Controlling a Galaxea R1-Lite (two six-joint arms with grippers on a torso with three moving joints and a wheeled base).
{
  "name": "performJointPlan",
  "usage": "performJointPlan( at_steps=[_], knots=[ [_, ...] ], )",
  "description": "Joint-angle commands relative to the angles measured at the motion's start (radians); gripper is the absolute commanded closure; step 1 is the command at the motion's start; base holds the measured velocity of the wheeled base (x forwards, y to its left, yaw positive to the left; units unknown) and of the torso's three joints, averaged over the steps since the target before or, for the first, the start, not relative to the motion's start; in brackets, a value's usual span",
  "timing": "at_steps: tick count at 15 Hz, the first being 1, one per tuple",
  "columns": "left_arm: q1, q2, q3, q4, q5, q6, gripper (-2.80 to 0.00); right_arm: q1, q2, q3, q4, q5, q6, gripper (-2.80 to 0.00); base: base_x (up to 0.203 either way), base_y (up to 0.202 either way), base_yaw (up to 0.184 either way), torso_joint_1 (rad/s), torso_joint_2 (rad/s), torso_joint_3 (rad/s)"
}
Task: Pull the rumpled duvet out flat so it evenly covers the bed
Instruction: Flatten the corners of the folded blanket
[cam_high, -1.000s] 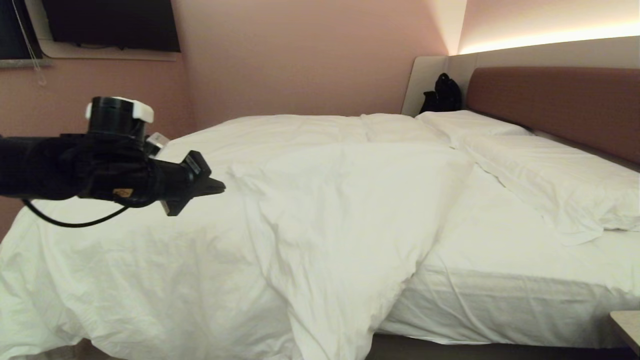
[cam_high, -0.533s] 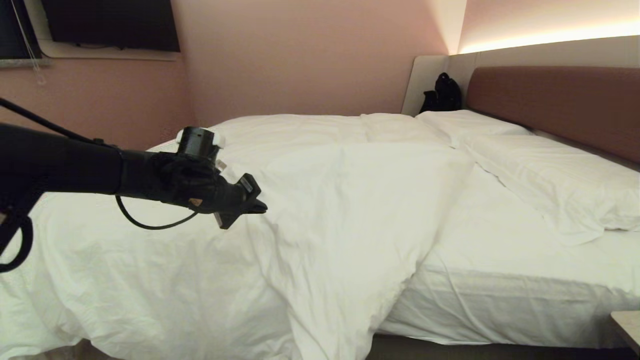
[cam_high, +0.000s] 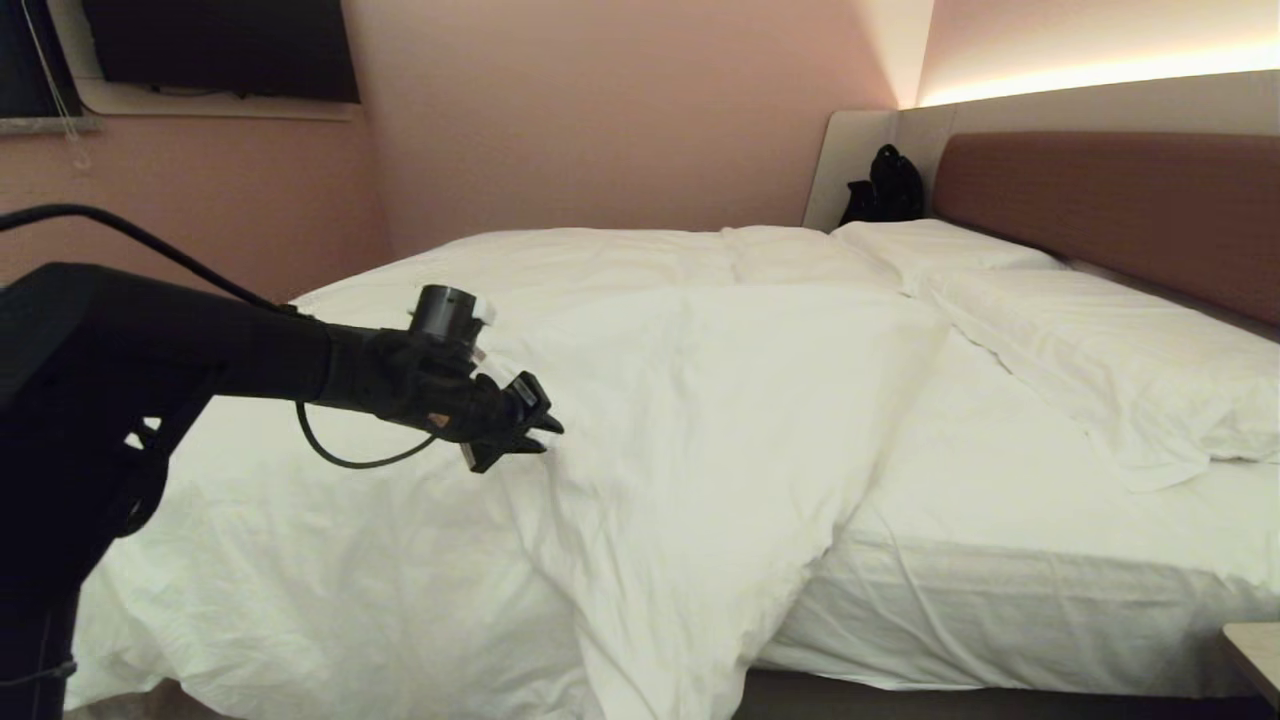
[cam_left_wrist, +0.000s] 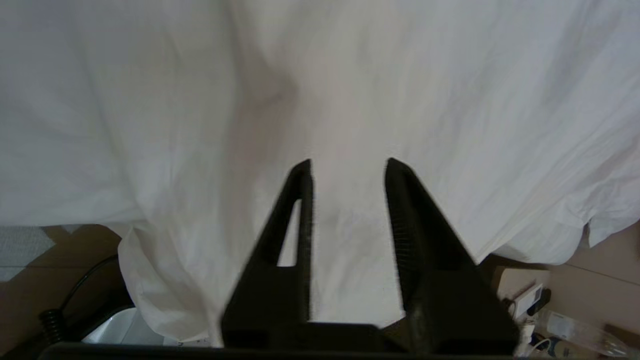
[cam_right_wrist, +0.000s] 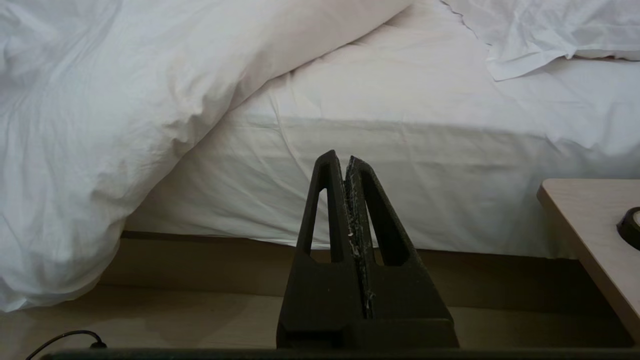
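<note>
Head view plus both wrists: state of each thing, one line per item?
duvet: rumpled, bunched toward the foot, spilling over the near edge.
bed: sheet bare near the pillows.
pillows: flat at the headboard, near one creased.
left gripper: open, over the duvet, nothing held.
right gripper: shut, empty, low beside the bed.

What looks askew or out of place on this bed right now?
The duvet is bunched toward the foot, spilling over the near edge of the bed and leaving bare sheet below the pillows. A dark bag sits by the headboard.
</note>
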Motion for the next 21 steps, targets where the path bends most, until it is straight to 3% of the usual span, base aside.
performJointPlan(
  at_steps=[1,4,7,15,21],
  knots=[
    [-0.001,0.047,-0.032,-0.004,0.046,-0.003,-2.80,0.000,0.000,0.000,0.000,0.000,0.000,0.00,0.000,0.000,0.000,0.000,0.00,0.000],
    [-0.002,0.091,-0.071,-0.010,0.102,-0.003,-2.80,0.000,0.000,0.000,0.000,0.000,0.000,0.00,0.000,0.000,0.000,0.000,0.00,0.000],
    [-0.004,0.145,-0.123,-0.001,0.207,0.003,-2.80,0.000,0.000,0.000,0.000,0.000,0.000,0.00,0.000,0.000,0.000,0.000,0.00,0.000],
    [-0.046,0.243,-0.220,0.002,0.214,0.010,-2.80,0.000,0.000,0.000,0.000,0.000,0.000,0.00,0.000,0.000,0.000,0.000,0.00,0.000],
    [-0.095,0.326,-0.317,0.001,0.272,0.010,-2.80,0.000,0.000,0.000,-0.001,0.000,0.000,0.00,0.000,0.000,0.000,0.000,0.00,0.000]
  ],
)
